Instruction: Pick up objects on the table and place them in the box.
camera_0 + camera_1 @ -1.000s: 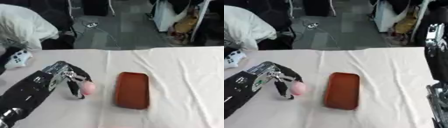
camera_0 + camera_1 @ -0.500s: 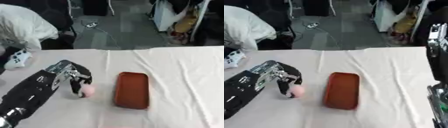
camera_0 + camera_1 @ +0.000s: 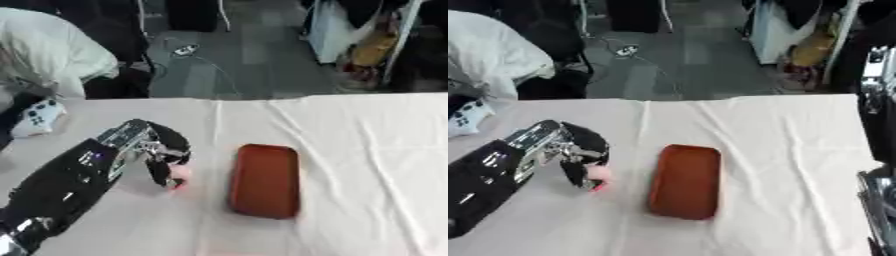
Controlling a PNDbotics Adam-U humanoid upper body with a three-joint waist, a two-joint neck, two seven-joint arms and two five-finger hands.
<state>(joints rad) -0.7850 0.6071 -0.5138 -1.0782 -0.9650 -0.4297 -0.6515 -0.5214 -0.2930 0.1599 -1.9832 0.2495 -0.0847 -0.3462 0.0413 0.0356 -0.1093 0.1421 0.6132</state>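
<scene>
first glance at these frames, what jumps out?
The red box lying mid-table on the white cloth. Just to its left, the black left hand reaches in from the lower left, fingers curled down round a small pink object. The right hand isn't clearly visible; only dark arm parts show at the right edge of the right eye view.
</scene>
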